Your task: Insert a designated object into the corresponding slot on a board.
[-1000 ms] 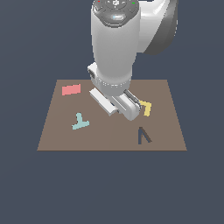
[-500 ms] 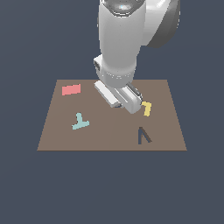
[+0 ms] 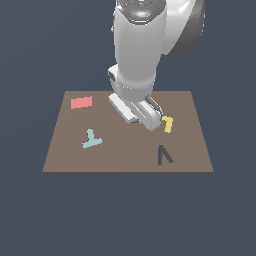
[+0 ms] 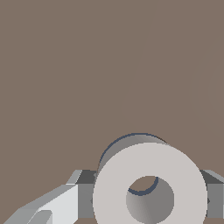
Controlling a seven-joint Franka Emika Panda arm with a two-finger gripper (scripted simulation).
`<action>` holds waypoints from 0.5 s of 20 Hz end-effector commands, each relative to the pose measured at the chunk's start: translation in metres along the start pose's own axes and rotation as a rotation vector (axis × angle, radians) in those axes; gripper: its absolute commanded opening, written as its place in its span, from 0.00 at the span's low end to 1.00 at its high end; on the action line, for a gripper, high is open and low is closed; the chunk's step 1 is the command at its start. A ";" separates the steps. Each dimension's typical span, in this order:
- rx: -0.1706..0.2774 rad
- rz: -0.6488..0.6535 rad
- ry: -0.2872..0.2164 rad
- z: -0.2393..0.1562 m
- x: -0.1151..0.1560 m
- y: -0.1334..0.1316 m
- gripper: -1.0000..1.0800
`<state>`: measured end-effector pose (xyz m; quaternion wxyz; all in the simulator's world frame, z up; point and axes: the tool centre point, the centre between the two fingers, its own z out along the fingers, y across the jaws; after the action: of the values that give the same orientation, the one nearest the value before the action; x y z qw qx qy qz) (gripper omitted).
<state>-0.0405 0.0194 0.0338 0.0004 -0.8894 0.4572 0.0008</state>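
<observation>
grey ring (image 4: 148, 175) in the jaws, above one navy slot (image 4: 118, 142)

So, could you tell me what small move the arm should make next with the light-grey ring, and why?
Probably a slight sideways shift, then straight down. In the wrist view the flat light-grey ring, held between the gripper fingers, sits off-centre over the dark navy ring-shaped slot on the brown board.

matt grey ring (image 4: 151, 183), matt brown board (image 3: 125, 150)
</observation>
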 end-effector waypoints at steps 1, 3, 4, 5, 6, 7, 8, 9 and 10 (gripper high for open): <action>0.000 0.000 0.000 0.003 0.000 0.000 0.00; 0.000 0.000 0.000 0.003 0.000 0.000 0.96; 0.000 0.000 0.000 0.003 0.000 0.000 0.96; 0.000 0.000 0.000 0.003 0.000 0.000 0.96; 0.000 0.000 0.000 0.003 0.000 0.000 0.96; 0.000 0.000 0.000 0.003 0.000 0.000 0.96; 0.000 0.000 0.000 0.003 0.000 0.000 0.96; 0.000 0.000 0.000 0.003 0.000 0.000 0.96; 0.000 0.000 0.000 0.003 0.000 0.000 0.96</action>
<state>-0.0405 0.0195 0.0309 0.0004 -0.8893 0.4573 0.0007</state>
